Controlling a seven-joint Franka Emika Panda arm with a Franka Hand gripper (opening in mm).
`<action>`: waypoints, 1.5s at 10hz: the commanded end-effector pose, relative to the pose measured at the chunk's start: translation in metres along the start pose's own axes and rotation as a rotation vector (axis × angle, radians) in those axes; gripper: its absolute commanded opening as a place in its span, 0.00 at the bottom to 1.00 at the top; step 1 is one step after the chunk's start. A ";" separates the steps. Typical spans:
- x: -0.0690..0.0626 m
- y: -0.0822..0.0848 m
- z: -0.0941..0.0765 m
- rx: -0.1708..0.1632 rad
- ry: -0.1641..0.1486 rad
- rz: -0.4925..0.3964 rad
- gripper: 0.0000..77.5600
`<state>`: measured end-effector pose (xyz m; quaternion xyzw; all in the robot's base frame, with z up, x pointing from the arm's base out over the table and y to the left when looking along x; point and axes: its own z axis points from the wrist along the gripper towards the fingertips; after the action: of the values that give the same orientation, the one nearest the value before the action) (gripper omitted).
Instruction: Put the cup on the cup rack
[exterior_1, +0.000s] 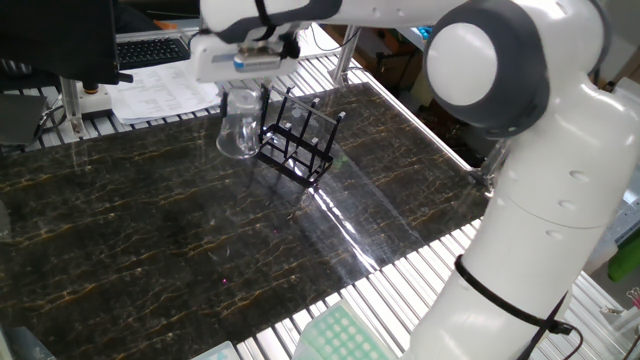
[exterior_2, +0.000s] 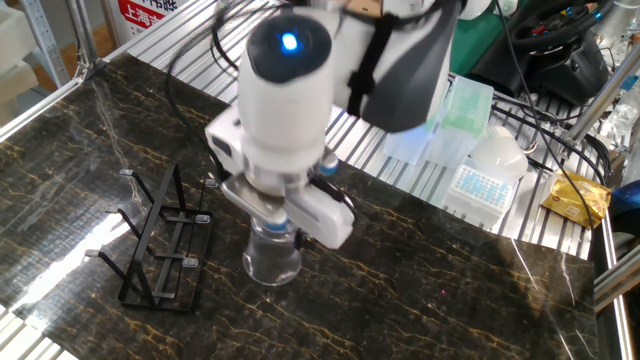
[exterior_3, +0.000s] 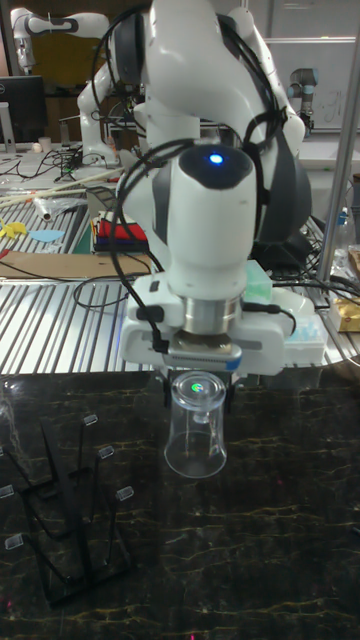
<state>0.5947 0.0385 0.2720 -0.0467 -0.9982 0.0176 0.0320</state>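
Note:
The cup (exterior_3: 196, 430), a clear glass mug, hangs mouth-down above the dark marble table, held by its upper end in my gripper (exterior_3: 200, 382), which is shut on it. In one fixed view the cup (exterior_1: 240, 128) hangs just left of the cup rack (exterior_1: 298, 146), with the gripper (exterior_1: 243, 88) above it. In the other fixed view the cup (exterior_2: 271, 258) floats to the right of the black wire cup rack (exterior_2: 160, 242), under the gripper (exterior_2: 274, 224). The rack (exterior_3: 65, 525) stands on the table with nothing on its pegs.
Metal slatted benches border the marble top (exterior_1: 180, 250). A keyboard and papers (exterior_1: 160, 85) lie behind the rack in one fixed view. Plastic boxes (exterior_2: 480, 170) and cables sit past the table's far edge in the other fixed view.

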 end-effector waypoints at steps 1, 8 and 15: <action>-0.007 -0.011 -0.011 0.000 -0.028 0.027 0.01; -0.041 -0.052 -0.028 0.030 -0.027 0.041 0.01; -0.050 -0.054 -0.025 0.061 -0.043 0.038 0.01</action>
<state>0.6347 -0.0151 0.2928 -0.0678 -0.9966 0.0440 0.0158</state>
